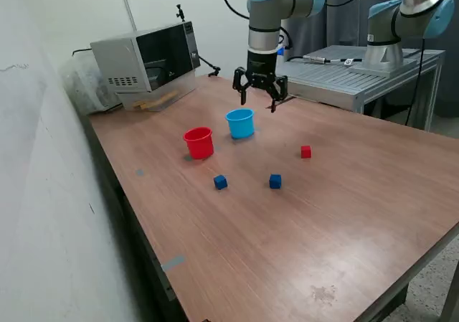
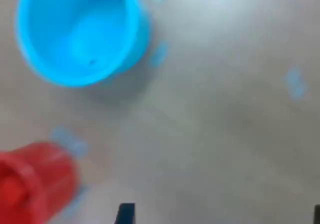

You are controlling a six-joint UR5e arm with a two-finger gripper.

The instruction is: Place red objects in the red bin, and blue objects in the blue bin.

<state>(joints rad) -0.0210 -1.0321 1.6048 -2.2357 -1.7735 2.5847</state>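
The light blue cup [image 1: 240, 123] and the red cup [image 1: 199, 143] stand side by side near the middle of the wooden table [image 1: 344, 214]. Two dark blue cubes [image 1: 220, 183] [image 1: 275, 181] lie in front of the cups. One red cube [image 1: 306, 151] lies toward the exterior view's right. No second red cube shows on the table. My gripper [image 1: 259, 92] hangs open and empty above the table, to the right of the blue cup in the exterior view. The blurred wrist view shows the blue cup [image 2: 75, 34], empty inside, the red cup [image 2: 35, 184] and my gripper's dark fingertips [image 2: 125, 215] at the picture's edge.
A microwave [image 1: 147, 60] stands at the table's back corner on the exterior view's left, beside a white wall [image 1: 43, 193]. A second arm [image 1: 398, 21] stands on a metal platform [image 1: 358, 74] behind the table. The table's front edge [image 1: 301, 308] is near.
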